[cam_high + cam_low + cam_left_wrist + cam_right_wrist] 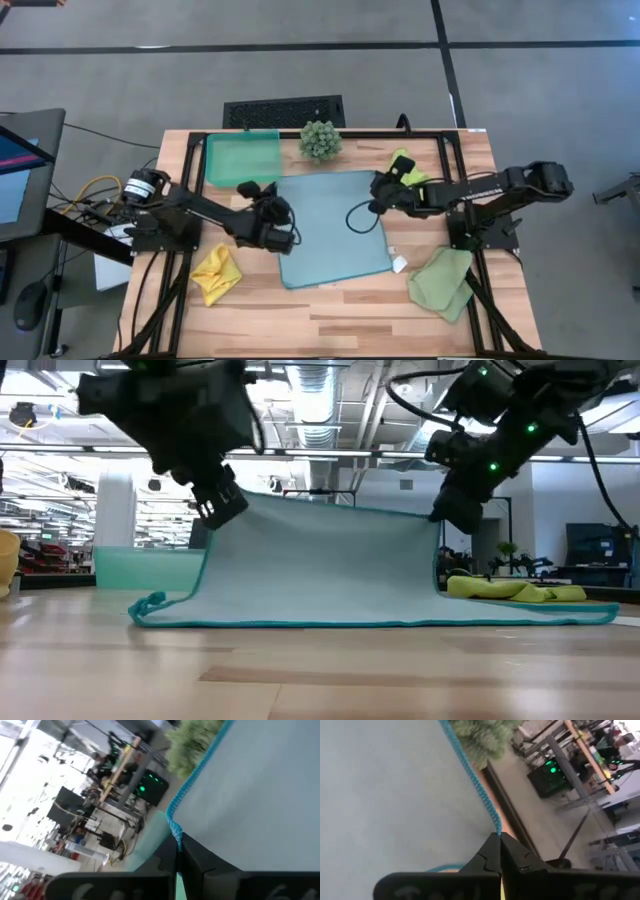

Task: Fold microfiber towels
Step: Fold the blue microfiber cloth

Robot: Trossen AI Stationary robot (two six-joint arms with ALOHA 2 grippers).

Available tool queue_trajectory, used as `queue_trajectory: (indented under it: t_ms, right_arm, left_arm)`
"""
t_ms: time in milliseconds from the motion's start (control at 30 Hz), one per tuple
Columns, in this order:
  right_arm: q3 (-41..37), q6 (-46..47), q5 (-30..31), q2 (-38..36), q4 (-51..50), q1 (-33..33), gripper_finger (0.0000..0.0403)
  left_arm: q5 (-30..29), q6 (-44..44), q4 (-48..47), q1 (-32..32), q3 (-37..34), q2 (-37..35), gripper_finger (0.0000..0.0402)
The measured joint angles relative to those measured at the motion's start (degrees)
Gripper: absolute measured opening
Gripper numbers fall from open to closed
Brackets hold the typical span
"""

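Nearest the low camera lies the bare wooden surface (320, 670), and just behind it the front hem of the light blue towel (320, 575) rests flat while its far edge is lifted into a sheet between the two arms. The left claw (283, 238) is clenched on one raised corner of that towel, and the right claw (381, 190) is clenched on the opposite raised corner; each wrist view shows the teal stitched hem running straight into closed fingertips. The step in hand looks like the first fold: the lifted edge has to be carried over and laid on the edge that is down. Doing it well probably means moving both claws at the same pace and height so the raised hem stays taut and level, bringing it down squarely onto the resting hem, and letting go only once the cloth lies flat, since one front corner is already curled and could bunch under the fold. Three other towels wait unfolded: the yellow towel (217, 273) crumpled near the left arm, the pale sage green towel (443, 281) near the right arm's base, and the lime green towel (404, 166) partly hidden behind the right arm. At the back of the surface sits a teal translucent tray (243, 157), which appears to hold nothing, with the spiky green ball plant (320, 140) beside it, not inside it.
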Motion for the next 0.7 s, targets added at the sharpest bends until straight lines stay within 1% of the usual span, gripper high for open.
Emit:
queue_trajectory:
  t_ms: [67,100,200,233,267,300,367,500,700]
  right_arm:
    - [0.0,0.5,0.0,0.0,-1.6,1.3,0.0011]
    - [0.0,0.8,0.0,0.0,-2.1,2.1,0.0011]
    - [0.0,1.6,-0.1,0.0,-4.2,4.3,0.0013]
    - [0.0,2.4,-0.2,0.0,-5.3,5.0,0.0014]
    - [0.0,3.2,-0.5,0.0,-6.6,5.7,0.0014]
    - [0.0,4.1,-1.1,0.0,-8.2,6.3,0.0015]
    - [0.0,6.5,-2.2,0.0,-11.8,7.6,0.0014]
    - [0.0,10.7,-4.1,0.0,-17.7,10.2,0.0013]
    - [0.0,15.2,-4.4,0.0,-19.4,15.6,0.0016]
  left_arm:
    - [4.1,8.4,6.1,0.6,0.0,0.0,0.0000]
    - [7.3,13.5,10.1,0.8,0.0,0.0,0.0000]
    - [20.8,29.7,25.9,1.9,-1.8,0.0,0.0000]
    - [24.5,33.5,29.8,2.3,-2.5,0.0,0.0000]
    - [26.8,35.6,31.7,2.5,-2.9,0.0,0.0000]
    - [27.8,36.5,32.1,2.6,-3.0,0.0,0.0000]
    - [27.7,36.6,31.3,2.5,-3.0,0.0,0.0000]
    - [27.7,34.8,28.6,-0.2,-3.1,-0.9,0.0000]
    - [27.7,29.8,21.9,-6.6,-3.1,-1.4,0.0000]
